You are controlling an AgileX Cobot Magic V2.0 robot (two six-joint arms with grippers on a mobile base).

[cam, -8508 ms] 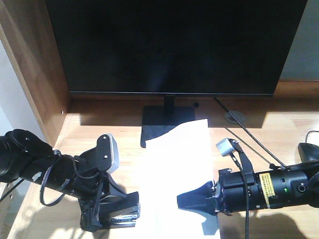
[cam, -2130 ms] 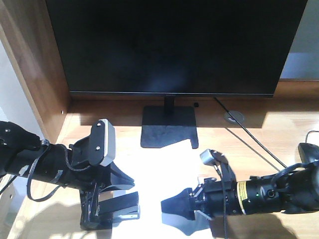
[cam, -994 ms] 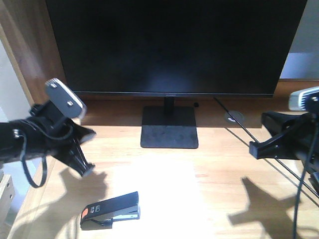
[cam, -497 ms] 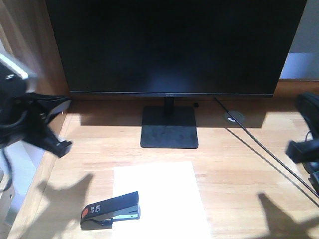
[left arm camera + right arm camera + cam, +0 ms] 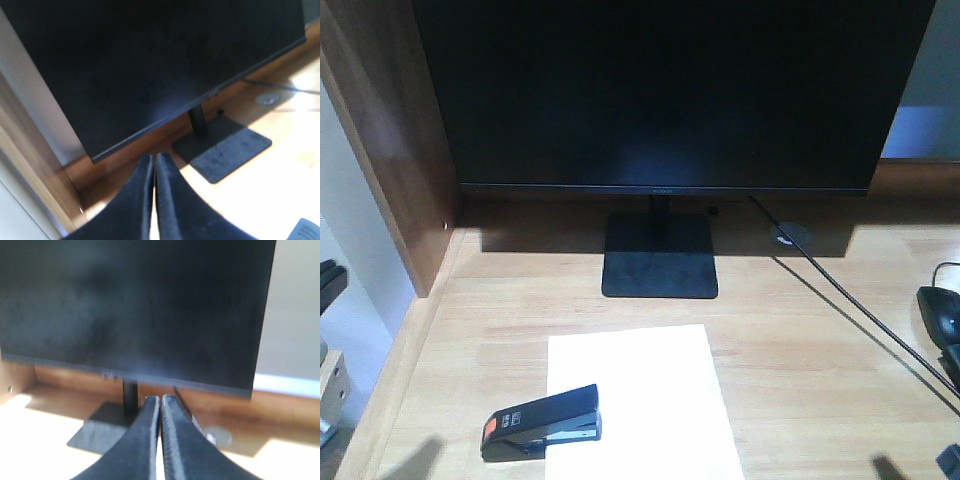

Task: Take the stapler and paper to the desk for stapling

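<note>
Both arms have pulled back nearly out of the front view since half a second ago, leaving the bench (image 5: 800, 330) open. Near its front edge lies the paper (image 5: 650, 400), a blank white sheet, with the stapler (image 5: 542, 423), black with an orange end, resting on the sheet's left front corner. Behind stands the monitor (image 5: 670, 90). Left wrist view: the left fingers (image 5: 154, 195) are pressed together, holding nothing. Right wrist view: the right fingers (image 5: 161, 435) are likewise closed and bare.
</note>
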